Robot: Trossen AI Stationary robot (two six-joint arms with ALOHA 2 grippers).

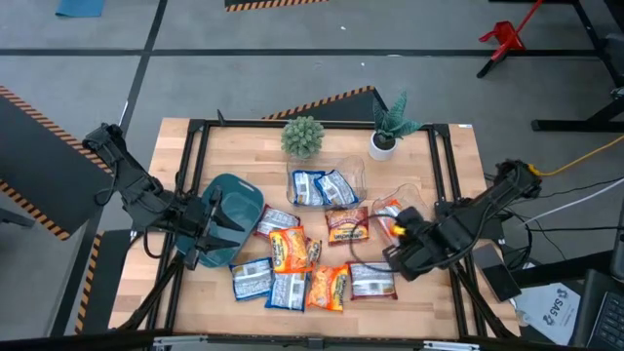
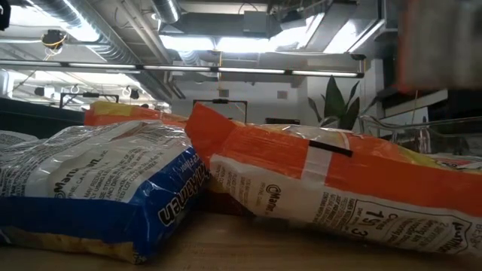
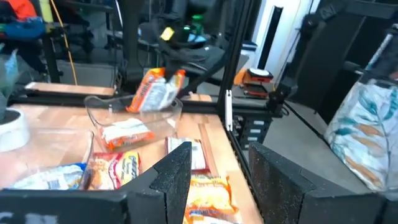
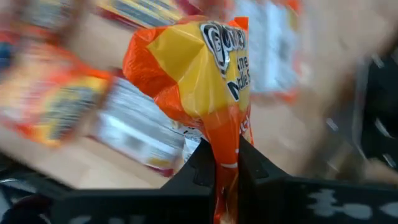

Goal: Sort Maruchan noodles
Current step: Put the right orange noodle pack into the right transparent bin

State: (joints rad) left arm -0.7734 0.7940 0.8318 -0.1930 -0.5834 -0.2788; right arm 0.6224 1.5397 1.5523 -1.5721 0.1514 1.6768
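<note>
High view: the right gripper (image 1: 402, 232) sits at the right middle of the frame, beside a clear tub (image 1: 397, 207). Its two fingers are pinched tight on the end of an orange packet (image 4: 198, 74). In the right wrist view the packet sticks out straight ahead of the fingers, so its long side points away from the gripper. It looks lifted off the table, with other packets blurred under it.

The rest of the noodle packets (image 1: 302, 268) lie in a loose pile at the lower middle of the frame, just left of the right gripper. Blue ones (image 1: 322, 187) already lie in a second clear tub (image 1: 356, 175) above the pile.

The tub beside the right gripper is the nearest one, just above it in the frame, so the drop is probably a short move that way.

The left gripper (image 1: 210, 222) waits part open and empty over the teal bin (image 1: 239, 195) at the left middle.
</note>
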